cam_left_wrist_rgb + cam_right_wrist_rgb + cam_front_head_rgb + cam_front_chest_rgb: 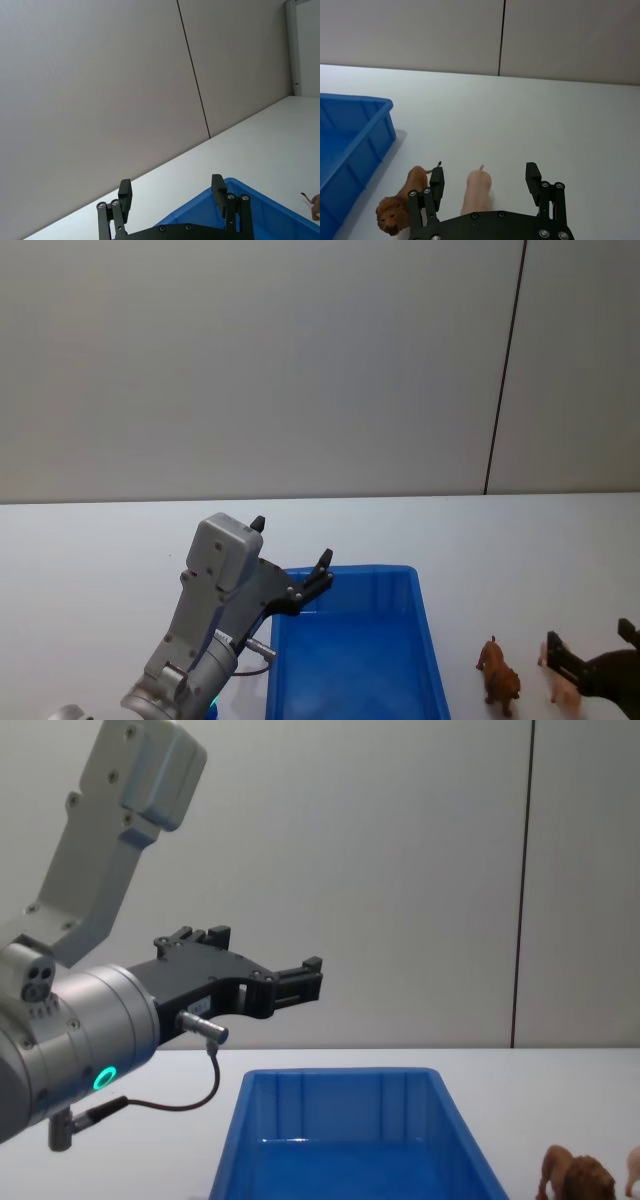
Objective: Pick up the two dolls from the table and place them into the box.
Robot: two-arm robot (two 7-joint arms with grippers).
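The brown lion doll (498, 676) and the pink pig doll (564, 686) stand side by side on the white table (100, 560), right of the blue box (350, 571). My right gripper (590, 640) hovers open over the pig. In the right wrist view its fingers (437, 181) straddle the pig (476, 192), with the lion (402, 202) just outside one finger and the box (350, 145) beyond. My left gripper (291, 541) is open and empty, raised above the box's far-left corner. The chest view shows it (300, 978) above the box (340, 1082).
The box's floor looks bare. A plain grey wall with a dark vertical seam (505, 370) stands behind the table. White tabletop stretches left of the box and behind the dolls. The lion (578, 1178) sits low at the chest view's right edge.
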